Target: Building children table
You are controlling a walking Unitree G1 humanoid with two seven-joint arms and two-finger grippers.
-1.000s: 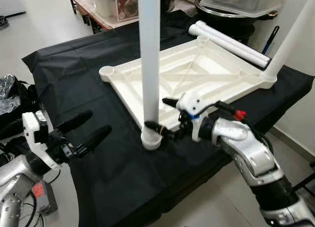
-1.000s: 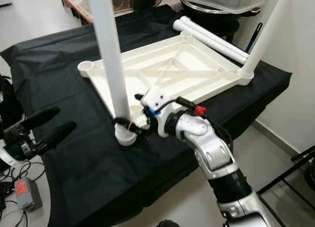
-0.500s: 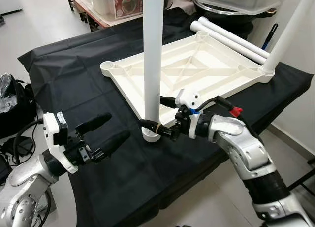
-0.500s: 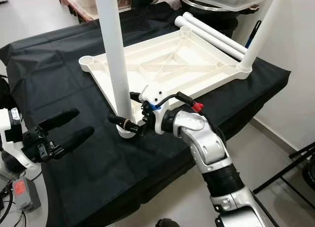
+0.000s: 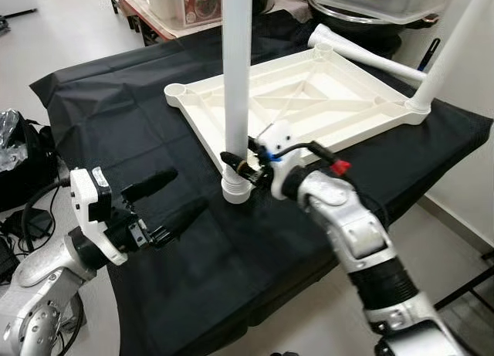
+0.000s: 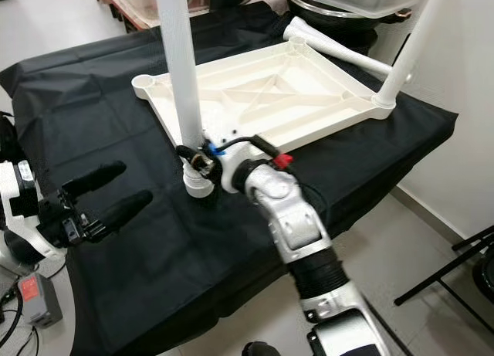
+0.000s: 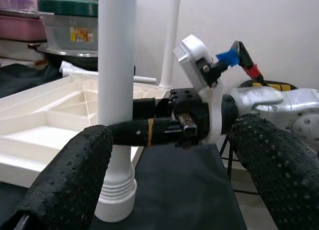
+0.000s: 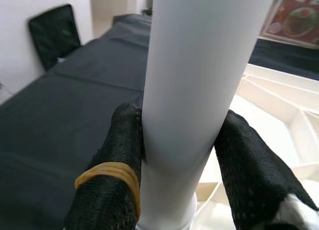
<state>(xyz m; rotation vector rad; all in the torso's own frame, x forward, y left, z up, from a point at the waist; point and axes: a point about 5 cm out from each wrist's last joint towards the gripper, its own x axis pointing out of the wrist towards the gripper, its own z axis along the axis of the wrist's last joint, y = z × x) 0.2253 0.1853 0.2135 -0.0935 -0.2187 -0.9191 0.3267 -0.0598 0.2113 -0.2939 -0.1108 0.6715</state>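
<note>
Right gripper clamping an upright table leg at the near corner of the upturned white tabletop.

The white table leg is standing upright with its ribbed foot at the near corner of the tabletop, which is lying underside-up on a black cloth. The right gripper is squeezing the leg low down, one black finger pressing on each side of it. A second leg is standing at the tabletop's right corner, and a loose leg is lying along its far edge. The left gripper is hovering over the cloth, well to the left of the clamped leg, its fingers spread apart and gripping nothing. Beyond the tabletop, a lidded pot and a storage box are sitting.
</note>
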